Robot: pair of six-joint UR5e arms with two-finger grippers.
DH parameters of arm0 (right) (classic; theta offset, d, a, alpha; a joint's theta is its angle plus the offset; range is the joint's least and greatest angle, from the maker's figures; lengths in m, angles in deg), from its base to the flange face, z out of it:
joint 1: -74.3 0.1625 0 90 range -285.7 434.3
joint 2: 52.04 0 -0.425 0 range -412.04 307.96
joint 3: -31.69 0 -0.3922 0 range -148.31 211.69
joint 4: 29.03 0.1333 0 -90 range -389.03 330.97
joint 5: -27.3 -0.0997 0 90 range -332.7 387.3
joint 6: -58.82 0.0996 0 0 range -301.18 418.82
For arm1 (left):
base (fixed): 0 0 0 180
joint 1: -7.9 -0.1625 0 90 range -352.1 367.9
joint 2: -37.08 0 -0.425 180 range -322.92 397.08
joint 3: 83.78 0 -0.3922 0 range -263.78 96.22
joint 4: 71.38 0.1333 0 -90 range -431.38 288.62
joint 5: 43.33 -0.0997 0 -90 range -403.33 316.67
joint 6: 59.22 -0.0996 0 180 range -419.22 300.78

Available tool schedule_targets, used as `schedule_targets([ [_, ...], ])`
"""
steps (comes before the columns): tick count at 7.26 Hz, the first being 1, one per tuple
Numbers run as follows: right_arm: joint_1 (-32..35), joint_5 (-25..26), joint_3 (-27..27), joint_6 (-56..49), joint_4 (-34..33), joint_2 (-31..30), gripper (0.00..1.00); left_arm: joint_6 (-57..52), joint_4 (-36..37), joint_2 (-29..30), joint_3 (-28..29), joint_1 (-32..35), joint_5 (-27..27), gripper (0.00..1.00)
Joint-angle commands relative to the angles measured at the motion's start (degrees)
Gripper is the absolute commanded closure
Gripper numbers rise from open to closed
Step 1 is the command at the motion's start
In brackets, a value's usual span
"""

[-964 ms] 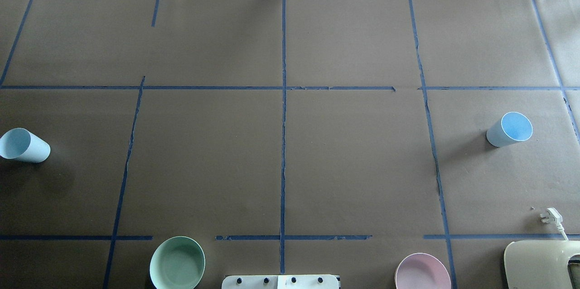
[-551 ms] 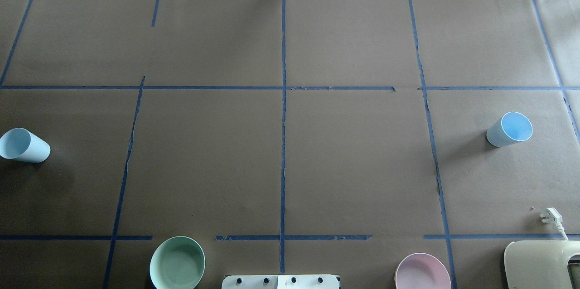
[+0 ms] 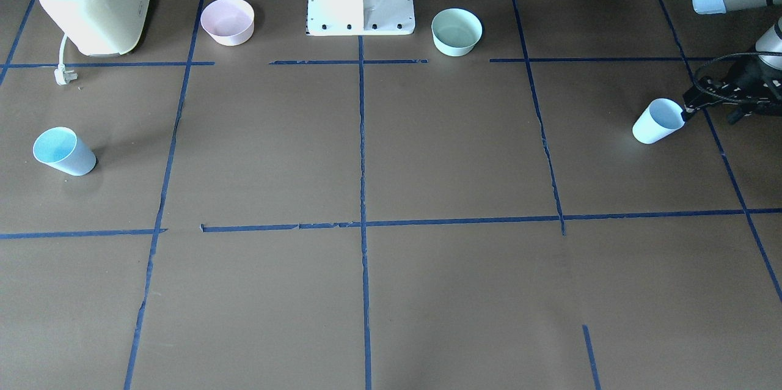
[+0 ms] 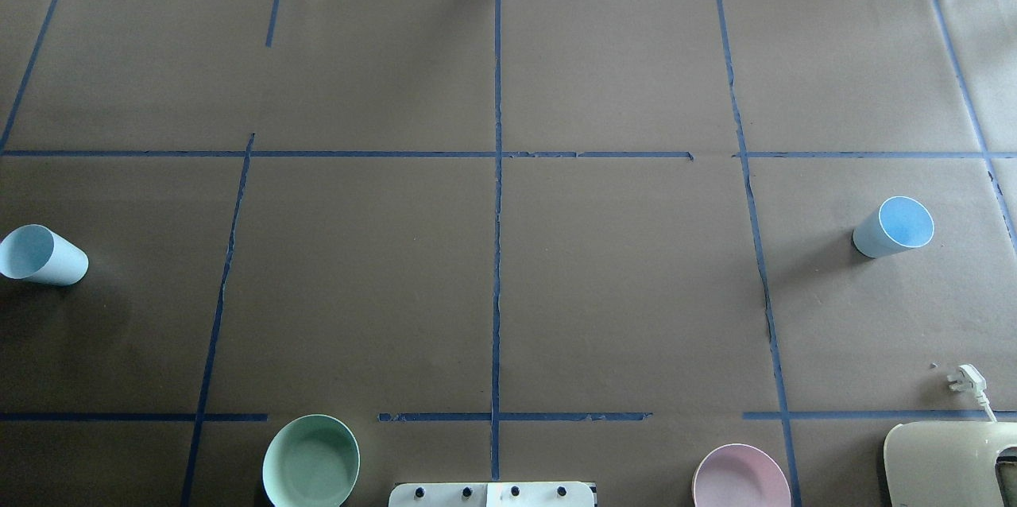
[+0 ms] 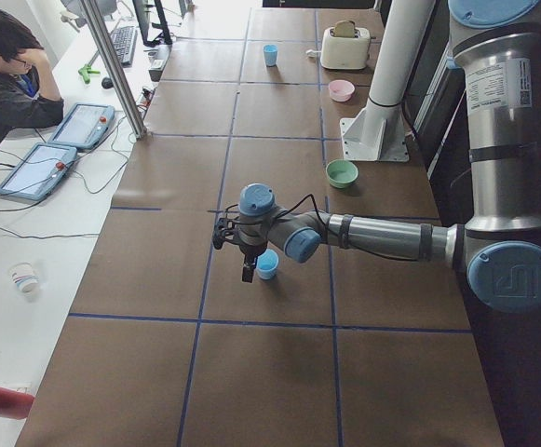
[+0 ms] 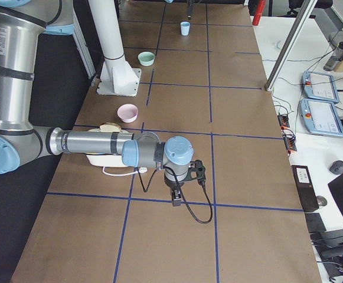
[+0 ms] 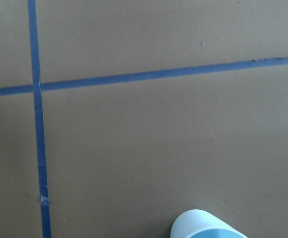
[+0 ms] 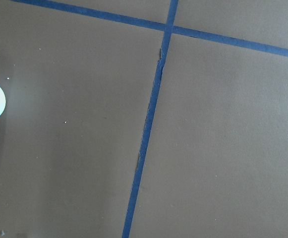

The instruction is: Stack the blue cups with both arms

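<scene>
One blue cup [image 4: 44,255] stands upright at the table's far left edge; it also shows in the front-facing view [image 3: 658,120] and the exterior left view [image 5: 267,264]. My left gripper [image 3: 693,106] hovers right beside its rim, outboard of it; it is open. The left wrist view shows the cup's rim [image 7: 208,229] and part of its side. The other blue cup [image 4: 894,226] stands upright at the right. My right gripper [image 6: 176,197] shows only in the exterior right view, low over the table, and it is open.
A mint-green bowl [image 4: 311,461] and a pink bowl [image 4: 740,477] sit near the robot's white base [image 4: 493,494]. A cream toaster [image 4: 949,463] with a loose plug [image 4: 965,380] is at the near right. Blue tape lines grid the brown table. An operator [image 5: 5,79] sits beyond the table.
</scene>
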Motion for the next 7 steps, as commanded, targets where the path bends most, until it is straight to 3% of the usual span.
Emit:
schedule_targets([
  [1, 0.03, 0.0, -0.02, 0.0, 0.0, 0.0, 0.0, 0.51, -4.14, -0.45, 3.92, -2.18, 0.09, 0.0],
  [3, -0.05, 0.0, -0.02, 0.0, 0.0, 0.0, 0.0, 0.6, -6.27, -0.46, 5.7, -2.81, 0.36, 0.0],
  [4, 0.03, 0.09, -0.02, -0.09, 0.0, 0.0, 0.0, 0.69, -6.28, -0.46, 5.7, -3.16, 0.36, 0.08],
  [5, 0.03, 0.09, -0.02, 0.0, 0.0, 0.0, 0.0, 0.86, -6.28, -0.46, 5.7, -3.51, 0.45, 0.41],
  [6, 0.03, 0.09, -0.02, -0.09, 0.0, 0.0, 0.0, 1.56, -6.36, -0.46, 5.7, -3.77, 2.28, 0.65],
  [7, 0.03, 0.09, -0.02, 0.0, 0.0, 0.0, 0.0, 1.57, -6.54, -0.46, 5.7, -3.77, 4.56, 0.73],
])
